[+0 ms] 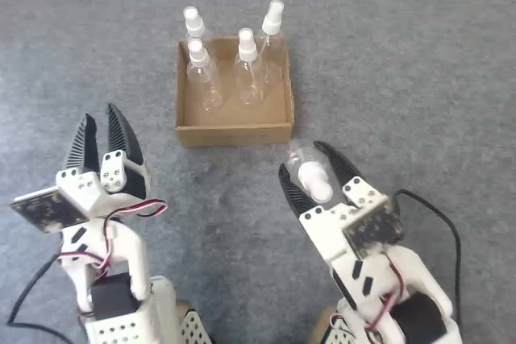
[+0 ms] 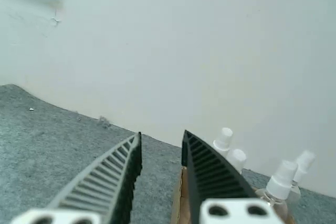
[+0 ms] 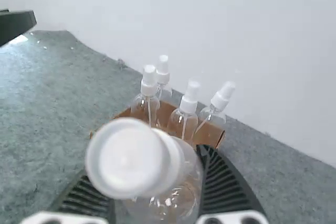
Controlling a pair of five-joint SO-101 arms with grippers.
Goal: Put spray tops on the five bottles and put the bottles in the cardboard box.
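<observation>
A cardboard box stands at the back middle of the grey table, with several clear bottles upright in it, each with a white spray top. My right gripper is just in front of the box's right corner, shut on one more clear bottle with a white spray top. In the right wrist view that bottle points its top at the camera between the black fingers, and the box lies beyond. My left gripper is open and holds nothing, left of the box and raised.
Grey carpet-like cloth covers the table, with free room on both sides of the box. A white wall rises behind. The box edge and bottle tops sit past the left gripper.
</observation>
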